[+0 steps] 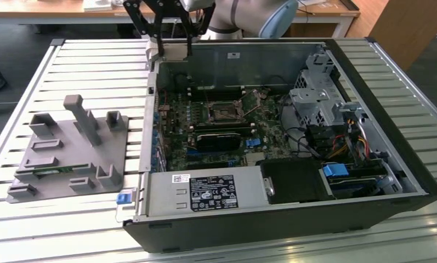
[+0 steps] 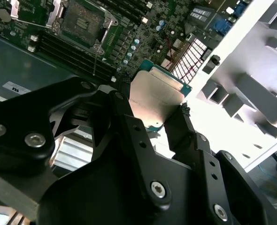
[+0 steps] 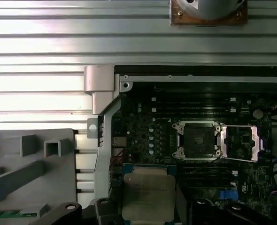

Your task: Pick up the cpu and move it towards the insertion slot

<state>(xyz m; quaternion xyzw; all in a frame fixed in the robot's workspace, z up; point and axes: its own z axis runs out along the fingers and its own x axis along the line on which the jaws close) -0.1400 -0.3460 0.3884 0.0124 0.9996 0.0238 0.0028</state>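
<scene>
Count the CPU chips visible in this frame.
1. The cpu is gripped by the gripper, above the motherboard and short of the insertion slot. Others could be hidden.

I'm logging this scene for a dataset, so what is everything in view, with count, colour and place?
cpu: one, silvery top, held between the gripper's fingers above the case's edge.
insertion slot: one, dark with silvery frame, on the motherboard, lid open.
computer case: one, black, lying open on the table.
motherboard: one, green, inside the case.
power supply: one, grey, at the case's near edge.
fixture block: one, grey, at the exterior view's left of the case.
slatted table: one, pale metal, under everything.
gripper: one, black, shut on the cpu.
</scene>
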